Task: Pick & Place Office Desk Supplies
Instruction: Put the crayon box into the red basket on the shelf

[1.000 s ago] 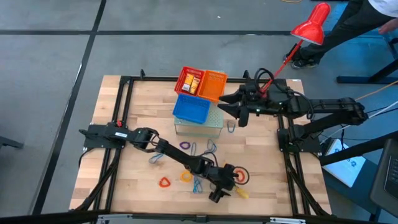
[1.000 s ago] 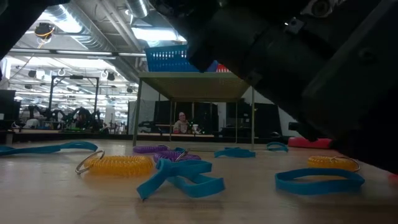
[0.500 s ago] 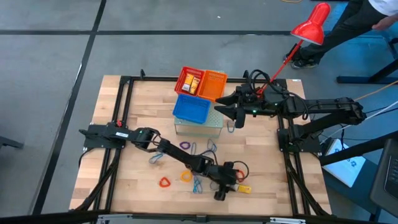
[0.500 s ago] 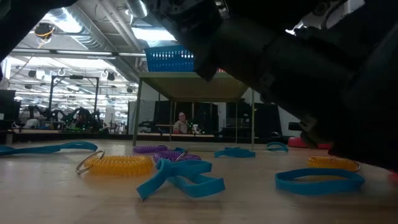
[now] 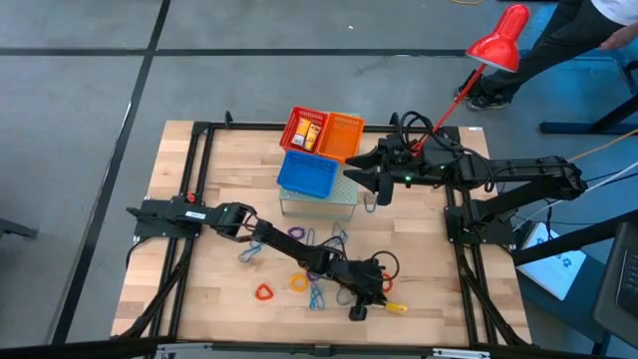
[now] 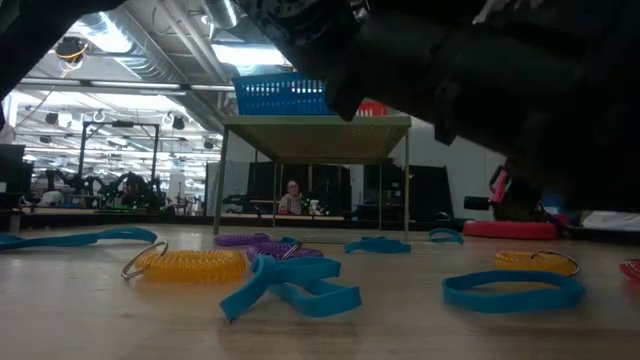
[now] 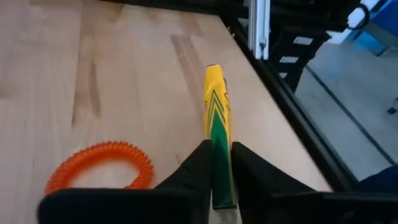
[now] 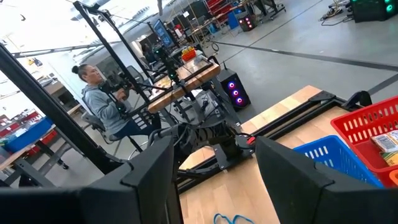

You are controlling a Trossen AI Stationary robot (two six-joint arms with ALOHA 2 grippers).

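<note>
We see the left gripper [image 7: 221, 180] low over the table's [image 5: 189, 269] front right part, with the yellow block [image 7: 217, 118] sitting between its two fingers [image 7: 198, 171], long axis pointing out ahead of the tips. Jaws are pinched in close on both flat sides of the block, only its thickness between them, so it is gripped. Left wrist view shows that contact plainly, plus an orange coil loop [image 7: 99, 167] lying flat just beside the fingers, apart from the block. High view only gives us the gripper [image 5: 364, 297] as a dark mass with the block's yellow end [image 5: 395, 307] poking out toward the right; grip contact not readable there. Low view adds table-level detail: a yellow coil [image 6: 190, 264], a blue loop [image 6: 290, 283] and another blue loop [image 6: 512, 289] flat on the wood, with dark arm bulk filling the upper right. Right gripper [image 5: 371, 183] hangs beside the blue basket [image 5: 307, 175] at the back; right wrist view shows its fingers [image 8: 149, 180] spread wide with nothing between them, and a person seated in the room beyond.
</note>
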